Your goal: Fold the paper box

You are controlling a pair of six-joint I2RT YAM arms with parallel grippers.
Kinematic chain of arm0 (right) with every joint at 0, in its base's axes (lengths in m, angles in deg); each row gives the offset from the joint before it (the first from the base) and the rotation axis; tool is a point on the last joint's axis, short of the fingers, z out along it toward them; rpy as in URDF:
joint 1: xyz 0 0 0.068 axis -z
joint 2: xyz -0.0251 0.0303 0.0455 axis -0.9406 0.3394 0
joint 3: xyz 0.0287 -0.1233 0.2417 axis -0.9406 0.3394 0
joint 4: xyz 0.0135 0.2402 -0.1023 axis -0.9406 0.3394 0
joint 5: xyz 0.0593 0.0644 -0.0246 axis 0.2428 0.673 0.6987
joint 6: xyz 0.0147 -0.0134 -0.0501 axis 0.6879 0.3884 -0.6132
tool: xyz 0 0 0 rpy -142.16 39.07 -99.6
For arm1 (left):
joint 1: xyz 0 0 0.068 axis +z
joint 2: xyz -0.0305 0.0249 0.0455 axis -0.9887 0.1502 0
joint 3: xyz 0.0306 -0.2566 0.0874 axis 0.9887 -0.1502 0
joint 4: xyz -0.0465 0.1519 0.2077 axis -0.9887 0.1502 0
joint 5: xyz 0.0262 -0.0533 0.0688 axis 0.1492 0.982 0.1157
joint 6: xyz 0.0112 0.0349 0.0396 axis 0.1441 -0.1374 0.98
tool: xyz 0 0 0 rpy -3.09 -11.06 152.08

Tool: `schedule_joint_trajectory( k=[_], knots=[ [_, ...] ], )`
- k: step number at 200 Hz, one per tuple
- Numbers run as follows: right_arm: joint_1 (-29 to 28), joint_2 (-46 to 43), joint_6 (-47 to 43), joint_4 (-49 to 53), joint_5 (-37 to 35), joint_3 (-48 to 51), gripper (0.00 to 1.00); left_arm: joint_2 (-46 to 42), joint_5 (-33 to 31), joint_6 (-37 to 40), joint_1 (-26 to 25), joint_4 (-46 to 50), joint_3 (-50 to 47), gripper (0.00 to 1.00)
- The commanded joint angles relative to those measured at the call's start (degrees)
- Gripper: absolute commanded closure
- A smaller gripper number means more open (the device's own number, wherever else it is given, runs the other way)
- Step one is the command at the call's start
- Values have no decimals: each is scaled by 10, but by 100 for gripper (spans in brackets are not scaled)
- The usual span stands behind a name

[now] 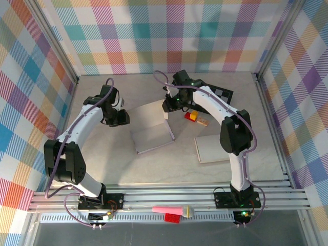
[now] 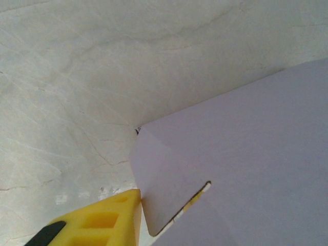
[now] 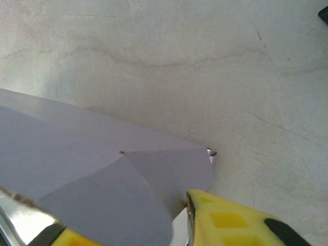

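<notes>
Pastel plaid walls [image 1: 179, 36] enclose a pale, marble-veined tabletop [image 1: 154, 169]; aluminium rails [image 1: 169, 197] line its near edge; light falls soft and even.

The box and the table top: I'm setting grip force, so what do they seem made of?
Box: thin card or stiff paper, matte, pale grey-white; the cut rounded flap, slit and crisp creases suggest it. Table: smooth, faintly glossy, off-white with grey veins; marble-look laminate or stone, I cannot tell which.
</notes>
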Motion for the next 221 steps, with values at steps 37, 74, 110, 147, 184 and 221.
schedule_joint_trajectory(
  k=[37,74,110,147,184,221],
  knots=[
    [-10,-2,-5,7,-29,-10,88,12,-12,-6,-10,-12,22,95],
    [-20,-4,2,2,-64,-10,100,15,-28,-21,-14,-20,25,98],
    [-30,-17,31,-12,-110,6,100,15,-42,-50,-16,-32,26,100],
    [-40,-25,86,-20,-159,11,100,5,-52,-92,-18,-72,18,100],
    [-58,-40,141,-45,-217,16,100,-2,-58,-114,-18,-131,14,100],
    [-66,-53,183,-115,-236,62,100,-10,-73,-109,-18,-225,-22,100]
  ],
)
